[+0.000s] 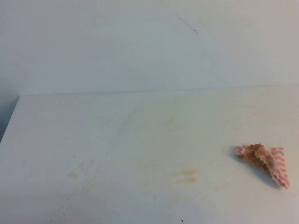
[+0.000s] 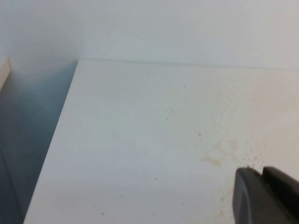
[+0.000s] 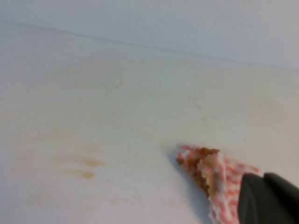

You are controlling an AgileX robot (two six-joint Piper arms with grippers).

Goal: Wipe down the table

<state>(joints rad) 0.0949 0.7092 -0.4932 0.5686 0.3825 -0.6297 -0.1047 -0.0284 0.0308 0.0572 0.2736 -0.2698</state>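
**Op:** Nearest my right wrist lens is the right pincer (image 3: 263, 181), dark tips pressed together with nothing between them. It hangs on the robot's side of the cloth (image 3: 205, 168). I judge it's apart from the cloth, since the high view shows no arm over it.

**Desk:** Where does the cloth sit?

**Op:** On the right part of the surface (image 1: 140, 140), by the right border of the high view. It's crumpled into a peak, red-and-white weave, soiled brown along the crest. Brown smears (image 1: 184, 175) lie well to its left, mid-surface, with fainter marks (image 1: 77, 172) farther left.

**Desk:** Handling?

**Op:** Light, soft and limp, I reckon. It will fold and drag, not slide as one piece. I'd pinch the raised crest from above, because the flat scalloped hem hugs the surface too closely to catch.

**Desk:** Left side?

**Op:** The left pincer (image 2: 261, 175) is over the surface's left part, tips together, empty.

**Desk:** Blind spots?

**Op:** Both arms are outside the high view, and each pincer is cut off at its frame corner. The right tips cover the cloth's near end. I can't tell whether the cloth is damp.
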